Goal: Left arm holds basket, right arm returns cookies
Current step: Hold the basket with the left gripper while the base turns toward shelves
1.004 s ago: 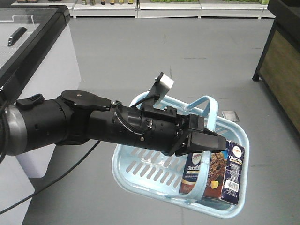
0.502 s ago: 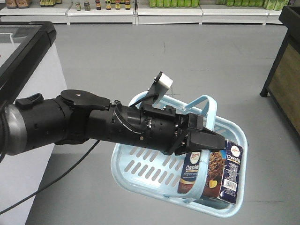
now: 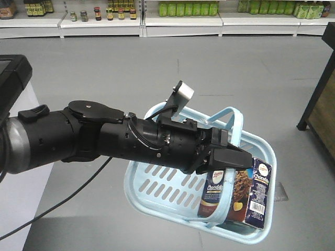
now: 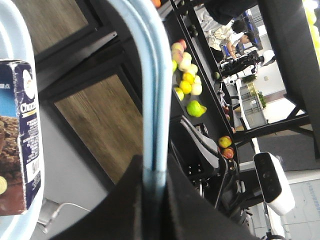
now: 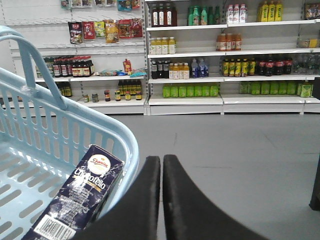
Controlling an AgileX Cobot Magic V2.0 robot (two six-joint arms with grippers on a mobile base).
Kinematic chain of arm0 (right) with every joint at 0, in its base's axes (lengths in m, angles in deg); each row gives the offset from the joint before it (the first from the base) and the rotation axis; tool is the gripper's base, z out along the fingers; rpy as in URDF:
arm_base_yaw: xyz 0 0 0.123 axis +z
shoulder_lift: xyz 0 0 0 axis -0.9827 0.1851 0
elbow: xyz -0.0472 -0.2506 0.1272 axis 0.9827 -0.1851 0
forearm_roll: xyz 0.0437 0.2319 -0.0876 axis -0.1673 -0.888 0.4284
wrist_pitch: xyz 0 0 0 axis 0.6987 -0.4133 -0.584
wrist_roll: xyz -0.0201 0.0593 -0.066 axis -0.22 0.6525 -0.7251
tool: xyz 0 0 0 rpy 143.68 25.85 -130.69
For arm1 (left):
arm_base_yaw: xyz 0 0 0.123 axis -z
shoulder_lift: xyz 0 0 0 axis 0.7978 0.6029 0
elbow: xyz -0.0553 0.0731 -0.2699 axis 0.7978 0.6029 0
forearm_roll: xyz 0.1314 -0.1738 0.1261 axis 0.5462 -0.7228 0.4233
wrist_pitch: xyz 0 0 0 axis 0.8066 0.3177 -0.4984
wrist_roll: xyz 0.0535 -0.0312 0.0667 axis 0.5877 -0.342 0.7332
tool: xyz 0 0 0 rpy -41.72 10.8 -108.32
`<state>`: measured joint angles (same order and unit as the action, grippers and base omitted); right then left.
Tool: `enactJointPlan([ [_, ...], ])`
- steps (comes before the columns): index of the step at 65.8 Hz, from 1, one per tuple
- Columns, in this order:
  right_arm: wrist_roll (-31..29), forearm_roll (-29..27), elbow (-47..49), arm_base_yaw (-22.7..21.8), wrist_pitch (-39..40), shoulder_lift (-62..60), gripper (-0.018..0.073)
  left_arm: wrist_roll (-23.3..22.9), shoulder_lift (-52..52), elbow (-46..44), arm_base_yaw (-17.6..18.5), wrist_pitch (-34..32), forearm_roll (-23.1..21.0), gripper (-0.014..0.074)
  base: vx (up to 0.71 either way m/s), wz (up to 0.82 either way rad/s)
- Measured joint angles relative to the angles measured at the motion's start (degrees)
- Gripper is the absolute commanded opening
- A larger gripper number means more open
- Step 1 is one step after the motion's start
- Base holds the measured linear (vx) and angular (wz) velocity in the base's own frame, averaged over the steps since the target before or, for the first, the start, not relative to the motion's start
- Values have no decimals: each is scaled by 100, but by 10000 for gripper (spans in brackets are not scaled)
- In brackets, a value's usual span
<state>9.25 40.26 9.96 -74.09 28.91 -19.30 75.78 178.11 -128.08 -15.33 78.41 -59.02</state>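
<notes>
Shelves [image 3: 178, 18] swing nearer as I drive, left gripper [image 3: 235, 158] clamped on the basket [image 3: 167, 180] handles, right gripper [image 5: 161, 162] closed and empty; I hold it tilted, cookies [image 3: 238, 191] in its corner.

"What sort of place is this?"

"A supermarket. White shelves [image 5: 225, 54] along the far wall carry rows of drink bottles [image 5: 162, 46], small jars [image 5: 106, 95] and hanging snack packets [image 5: 100, 30]."

"Anything else?"

"A dark stand of loose fruit [image 4: 189, 88], a wide grey aisle floor [image 3: 131, 68], and a light blue shopping basket [image 3: 162, 180]."
</notes>
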Motion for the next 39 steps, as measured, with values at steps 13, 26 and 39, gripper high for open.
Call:
enactJointPlan([
  [13, 0, 0, 0, 0, 0, 0, -3, 0, 0, 0, 0, 0, 0, -6, 59, 0],
  [26, 0, 0, 0, 0, -5, 0, -3, 0, 0, 0, 0, -7, 0, -6, 60, 4],
  [39, 0, 0, 0, 0, -5, 0, -3, 0, 0, 0, 0, -47, 0, -6, 59, 4],
])
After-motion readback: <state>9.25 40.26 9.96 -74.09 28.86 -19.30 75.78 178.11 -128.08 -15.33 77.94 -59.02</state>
